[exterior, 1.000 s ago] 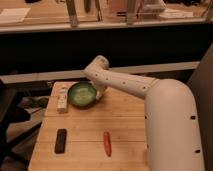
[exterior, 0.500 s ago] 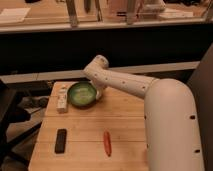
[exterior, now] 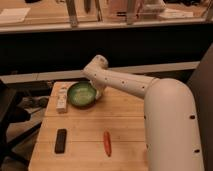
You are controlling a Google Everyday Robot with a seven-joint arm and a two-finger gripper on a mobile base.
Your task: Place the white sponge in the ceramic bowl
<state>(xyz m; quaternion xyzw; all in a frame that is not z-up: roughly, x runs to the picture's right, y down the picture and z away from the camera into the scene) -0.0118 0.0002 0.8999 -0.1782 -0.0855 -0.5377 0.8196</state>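
No writing can be made out on anything here. The green ceramic bowl (exterior: pixel 82 94) sits near the far left of the wooden table (exterior: pixel 125 125), and what it holds cannot be made out. Just left of it a long white tube (exterior: pixel 62 99) lies with its long axis running away from the camera. The white sponge cannot be picked out anywhere. The white arm (exterior: pixel 125 85) reaches across to the bowl's right rim, where the gripper (exterior: pixel 98 93) is largely hidden behind the arm. Nearer the camera lie a dark rectangular block (exterior: pixel 60 140) and an orange carrot (exterior: pixel 106 143), both lengthwise front to back.
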